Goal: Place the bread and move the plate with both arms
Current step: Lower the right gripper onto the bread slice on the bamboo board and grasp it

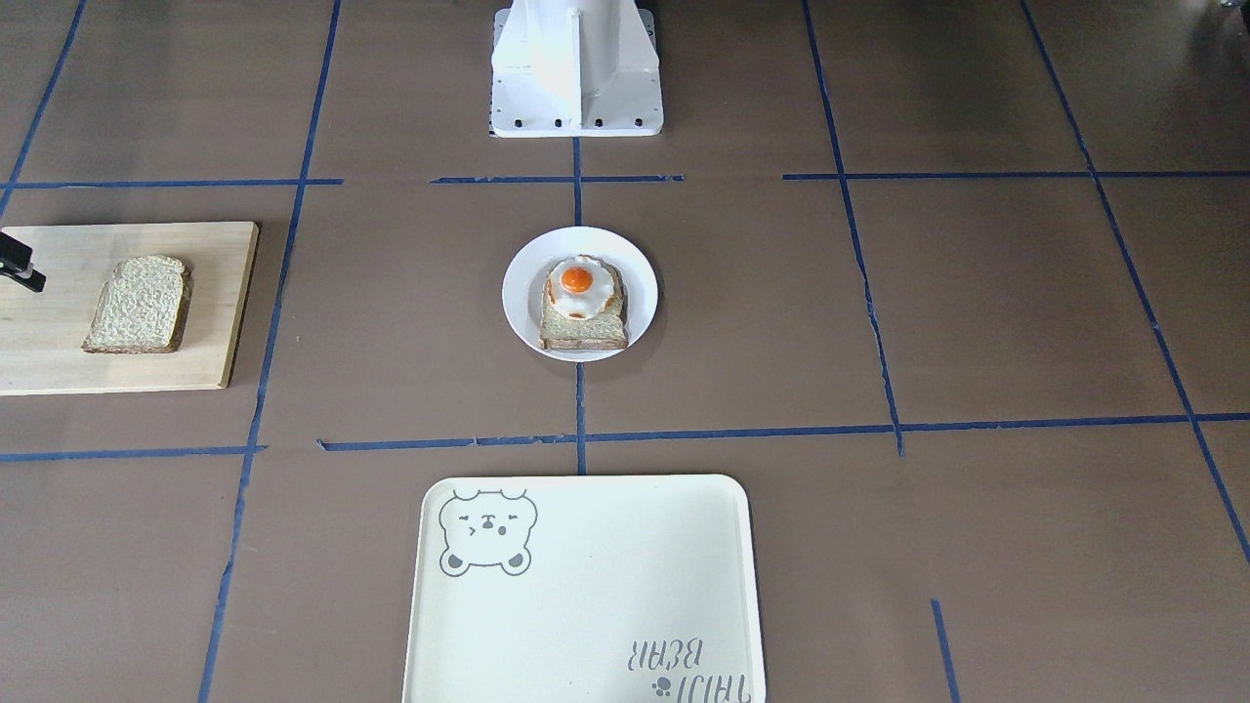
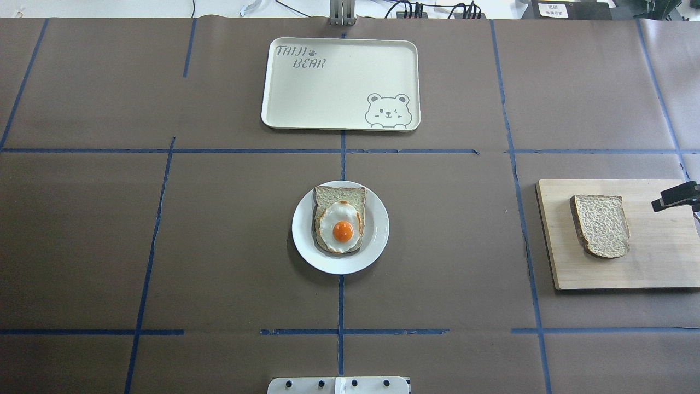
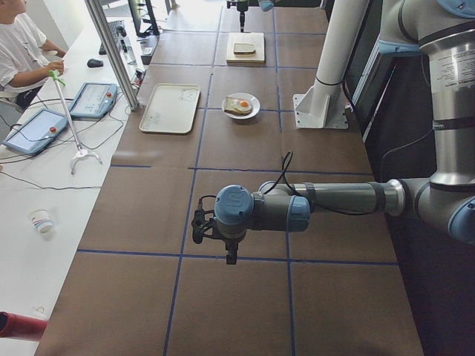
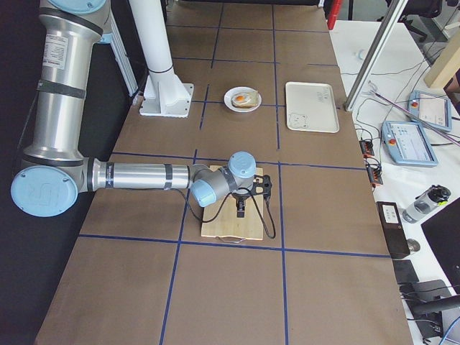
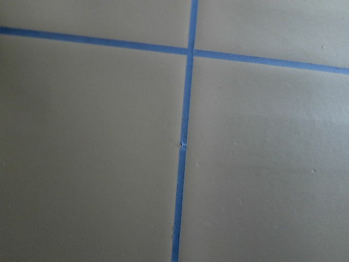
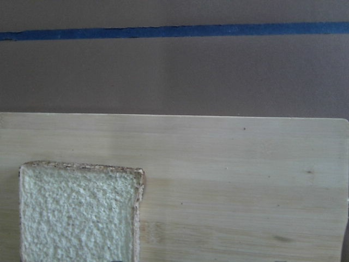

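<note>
The plain bread slice lies flat on a wooden board; it also shows in the overhead view and the right wrist view. The white plate sits mid-table and holds a bread slice with a fried egg. My right gripper hovers over the board's outer side, beside the bread and apart from it; only part of it shows, but it is open. My left gripper hangs over bare table far from the plate; I cannot tell its state.
A cream tray with a bear drawing lies beyond the plate, on the operators' side. The white pedestal base stands behind the plate. Blue tape lines cross the brown table. An operator sits at the far side in the exterior left view.
</note>
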